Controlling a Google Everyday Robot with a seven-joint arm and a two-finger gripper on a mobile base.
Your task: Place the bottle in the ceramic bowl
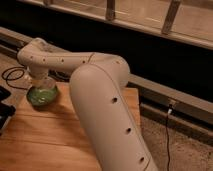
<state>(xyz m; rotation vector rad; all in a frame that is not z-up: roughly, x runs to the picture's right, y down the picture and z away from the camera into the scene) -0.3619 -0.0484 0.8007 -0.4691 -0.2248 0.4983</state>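
Our gripper [40, 86] hangs directly over the round glossy green ceramic bowl [41, 97] on the wooden table [45, 135]; we are opening it to release the bottle.

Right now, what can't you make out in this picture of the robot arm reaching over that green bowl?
- The gripper: in the camera view it hangs just over the ceramic bowl, seen only as a pale shape below the wrist.
- The bottle: can't be made out; the wrist and gripper cover part of the bowl, so whether it is held or already inside is unclear.
- The dark object at the left: cut off by the frame's edge.
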